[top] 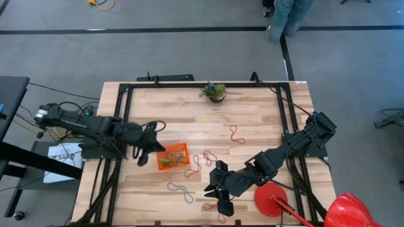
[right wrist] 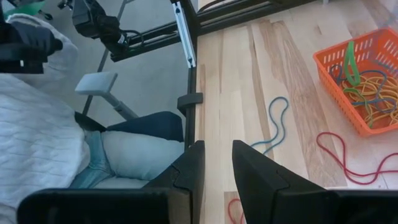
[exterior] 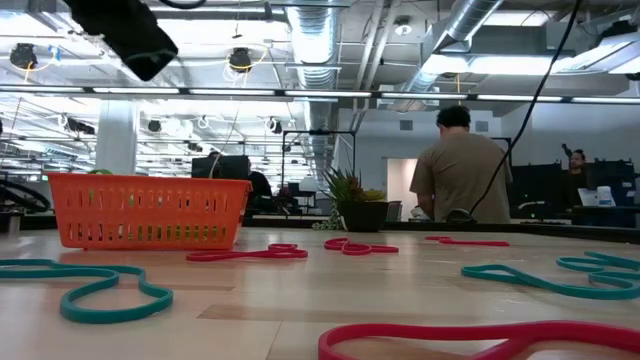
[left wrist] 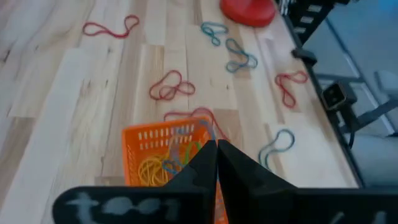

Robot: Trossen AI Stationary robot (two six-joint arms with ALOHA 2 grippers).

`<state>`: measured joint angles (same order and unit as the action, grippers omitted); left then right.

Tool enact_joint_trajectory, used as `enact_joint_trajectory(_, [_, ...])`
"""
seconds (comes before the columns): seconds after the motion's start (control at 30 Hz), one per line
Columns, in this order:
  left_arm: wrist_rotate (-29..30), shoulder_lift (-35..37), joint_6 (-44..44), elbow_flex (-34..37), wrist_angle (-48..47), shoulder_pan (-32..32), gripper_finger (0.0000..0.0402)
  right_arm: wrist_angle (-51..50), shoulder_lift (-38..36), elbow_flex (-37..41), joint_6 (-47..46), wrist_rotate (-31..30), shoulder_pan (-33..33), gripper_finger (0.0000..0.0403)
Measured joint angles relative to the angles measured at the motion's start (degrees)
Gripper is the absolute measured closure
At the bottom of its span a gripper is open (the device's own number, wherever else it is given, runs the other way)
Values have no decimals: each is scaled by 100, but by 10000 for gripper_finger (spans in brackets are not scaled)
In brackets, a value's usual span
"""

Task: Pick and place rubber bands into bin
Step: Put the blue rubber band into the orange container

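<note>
The orange mesh bin (top: pixel 173 156) (left wrist: pixel 163 154) (right wrist: pixel 367 74) (exterior: pixel 148 210) sits left of the table's centre and holds yellow, green and blue rubber bands (right wrist: pixel 368 93). More loose bands lie flat on the wood: red ones (top: pixel 237 134) (top: pixel 208 157) (left wrist: pixel 171 86) and blue ones (top: pixel 180 191) (right wrist: pixel 273 124). My left gripper (top: pixel 153 147) (left wrist: pixel 216 155) hovers shut over the bin's left end, with nothing seen between its fingers. My right gripper (top: pixel 213 188) (right wrist: pixel 217 163) hangs open over bare wood to the right of a blue band, touching nothing.
A red round disc (top: pixel 271 198) (left wrist: pixel 247 9) lies near the right arm. A small potted plant (top: pixel 215 92) (exterior: pixel 355 205) stands at the far edge. A black frame (top: pixel 123 113) (right wrist: pixel 186 31) rims the table. A person's legs (right wrist: pixel 137 146) show at the near edge, and another person (exterior: pixel 455 170) stands behind.
</note>
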<state>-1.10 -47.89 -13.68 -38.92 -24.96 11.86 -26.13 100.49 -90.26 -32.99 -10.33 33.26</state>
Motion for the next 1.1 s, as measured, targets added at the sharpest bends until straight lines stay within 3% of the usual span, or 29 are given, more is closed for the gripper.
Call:
enact_joint_trajectory(0.23, [1299, -479, -397, 0, -236, 663, 401, -1, 0, 0, 2, 2, 0, 326])
enact_joint_trajectory(0.33, [1494, -814, -412, 0, -278, 680, 401, -2, 0, 0, 2, 2, 0, 326])
enact_joint_trajectory(0.73, [1119, -2169, -182, 0, 77, 673, 401, -15, 0, 0, 2, 0, 0, 326])
enact_joint_trajectory(1.1, [907, -2728, 425, 0, 425, 664, 401, -18, 0, 1, 4, 2, -2, 326])
